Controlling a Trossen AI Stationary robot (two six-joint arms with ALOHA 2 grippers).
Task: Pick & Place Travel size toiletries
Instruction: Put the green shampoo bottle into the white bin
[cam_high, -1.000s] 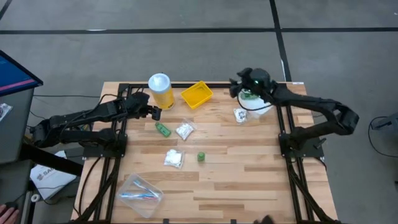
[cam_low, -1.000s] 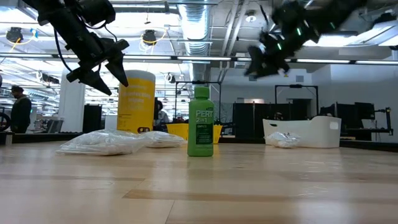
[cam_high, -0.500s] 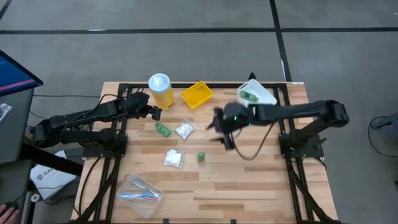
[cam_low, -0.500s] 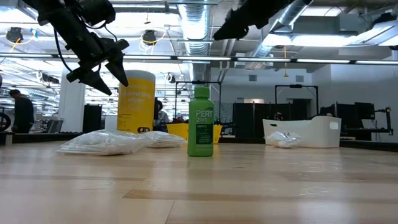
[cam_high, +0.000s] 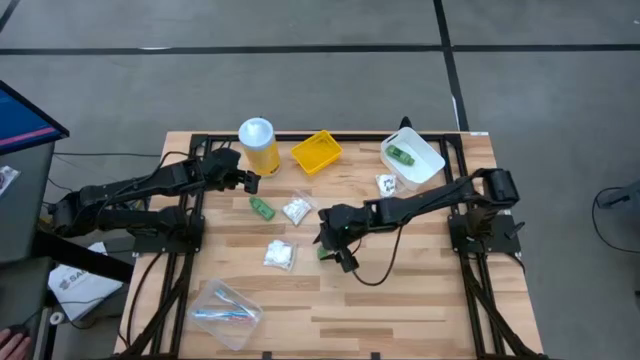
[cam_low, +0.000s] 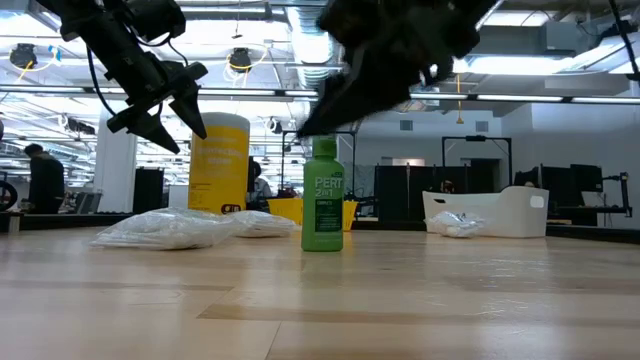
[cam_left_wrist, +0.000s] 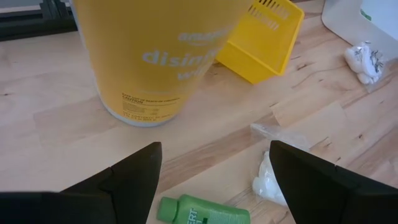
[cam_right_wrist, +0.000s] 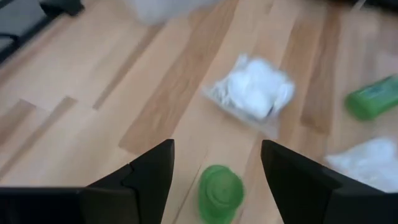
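Observation:
An upright tiny green bottle (cam_high: 324, 252) (cam_low: 322, 195) stands on its base mid-table. My right gripper (cam_high: 334, 247) (cam_right_wrist: 217, 146) hovers open just above it, and the green cap (cam_right_wrist: 221, 190) shows between the fingers. Another green bottle (cam_high: 262, 207) (cam_left_wrist: 202, 211) lies on its side. Clear packets of white contents (cam_high: 296, 210) (cam_high: 279, 254) (cam_right_wrist: 252, 93) lie flat nearby. A third green bottle (cam_high: 402, 155) lies in the white bin (cam_high: 428, 165). Toothbrushes sit in a clear bin (cam_high: 225, 312). My left gripper (cam_high: 249, 183) (cam_left_wrist: 214, 152) waits open beside the yellow jar (cam_high: 258, 143).
The yellow square tray (cam_high: 316, 151) sits at the far edge between the jar and the white bin. One more packet (cam_high: 386, 184) lies just outside the bin. Bare wood (cam_high: 420, 290) spreads over the near right part of the table.
My right arm has swung from over the white bin at the far right toward the table's middle and near side. It has come down over the upright green bottle. The bottles and packets on the table have stayed put.

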